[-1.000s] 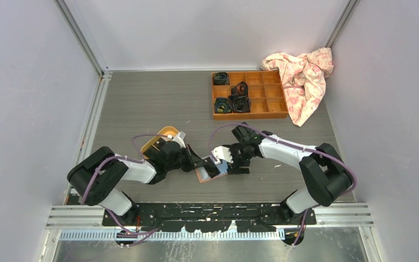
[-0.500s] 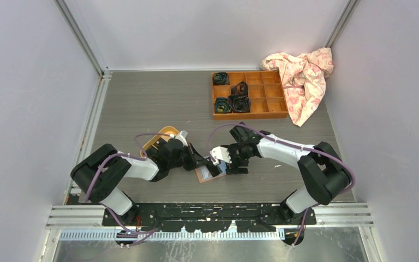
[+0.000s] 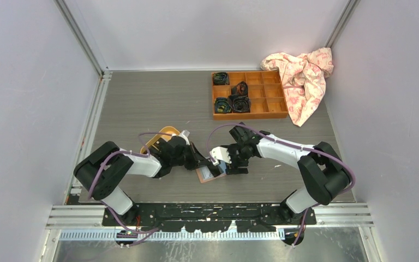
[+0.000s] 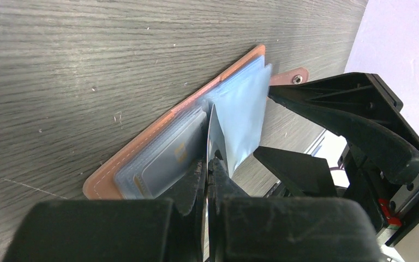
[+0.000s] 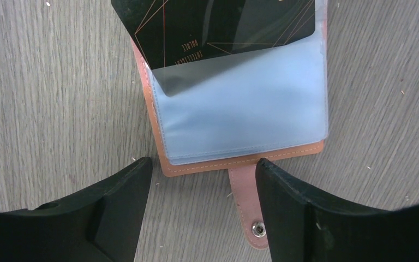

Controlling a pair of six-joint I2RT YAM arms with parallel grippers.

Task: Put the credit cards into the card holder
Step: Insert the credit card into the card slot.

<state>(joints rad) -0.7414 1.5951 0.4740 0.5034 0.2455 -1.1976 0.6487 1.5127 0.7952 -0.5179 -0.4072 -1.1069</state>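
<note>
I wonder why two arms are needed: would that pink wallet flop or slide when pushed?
Probably slides: the wallet lies thin and flat on the table. Its sleeves likely flop; in the left wrist view one curves up beside the card. The cover seems stiffer, keeping straight edges.

Ahead of me an orange compartment box (image 3: 268, 105) holds dark rolled bundles (image 3: 239, 102), a floral cloth (image 3: 305, 76) just beside it
</note>
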